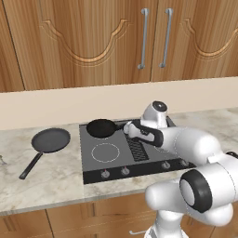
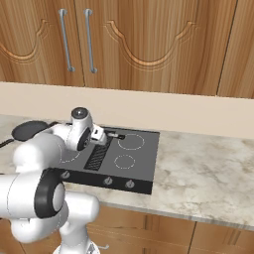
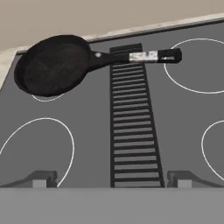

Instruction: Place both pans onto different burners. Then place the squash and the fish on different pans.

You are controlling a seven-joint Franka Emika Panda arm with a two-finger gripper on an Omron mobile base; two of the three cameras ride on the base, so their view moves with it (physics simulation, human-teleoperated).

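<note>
Small pan (image 3: 52,65): on rear-left burner (image 3: 46,97). Gripper (image 3: 111,179): jaws wide, empty. Next: small pan; grip handle mid-length, square.

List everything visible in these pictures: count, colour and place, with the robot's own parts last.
small pan: one, black, on the cooktop's rear left burner, handle lying across the vent strip.
large pan: one, black, long handle, on the counter left of the cooktop.
cooktop: one, dark grey, set in the counter, knobs along its front edge.
burners: four white rings, three uncovered.
vent strip: one, black, ribbed, at the cooktop's centre.
counter: one, beige marble.
cabinets: brown wood, metal handles, above the counter.
arm: one, white with dark joints.
gripper: one, open, over the vent strip.
</note>
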